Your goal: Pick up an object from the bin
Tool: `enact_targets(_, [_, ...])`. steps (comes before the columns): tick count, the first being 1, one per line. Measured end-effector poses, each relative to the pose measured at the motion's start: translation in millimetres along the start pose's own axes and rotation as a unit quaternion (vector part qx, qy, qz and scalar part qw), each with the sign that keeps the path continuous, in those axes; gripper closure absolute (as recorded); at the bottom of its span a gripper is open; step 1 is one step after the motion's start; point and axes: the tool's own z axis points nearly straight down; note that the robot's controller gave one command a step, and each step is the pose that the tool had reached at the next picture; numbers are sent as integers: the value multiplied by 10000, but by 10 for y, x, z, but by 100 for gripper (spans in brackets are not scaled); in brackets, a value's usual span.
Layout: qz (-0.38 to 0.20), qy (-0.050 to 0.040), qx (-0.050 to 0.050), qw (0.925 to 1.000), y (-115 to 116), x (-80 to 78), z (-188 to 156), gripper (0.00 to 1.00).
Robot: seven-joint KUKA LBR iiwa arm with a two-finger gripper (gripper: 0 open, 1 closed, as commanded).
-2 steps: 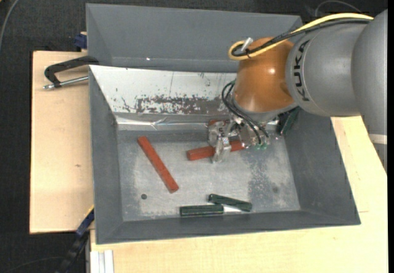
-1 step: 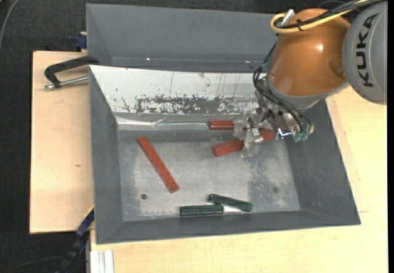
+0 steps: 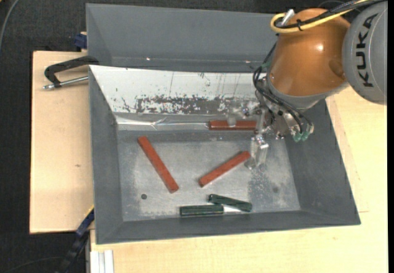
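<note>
the gripper hangs low in the right part of the bin, just at the right end of a slanted red-brown bar. if it is open or closed, one cannot tell. a second red-brown bar lies left, and two dark green sticks lie at the near wall.

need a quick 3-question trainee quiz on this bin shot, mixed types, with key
1. What colour are the two sticks by the front wall of the bin?
2. True or false: the gripper hangs over the bin's left half.
3. Which lies nearest the gripper? A) the left red-brown bar B) the middle red-brown bar C) the two sticks

Key: 1 dark green. 2 false, it is over the right half. 3 B, the gripper is at that bar's right end.
</note>
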Motion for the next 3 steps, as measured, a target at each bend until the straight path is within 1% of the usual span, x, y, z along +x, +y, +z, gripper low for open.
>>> enact_targets(1, [-1496, 48, -17, 9887, 2, 175, 1322, 0])
enact_targets(2, [-1486, 20, -7, 9889, -4, 158, 1291, 100])
enact_targets(3, [-1305, -53, 21, 9914, 26, -160, -478, 100])
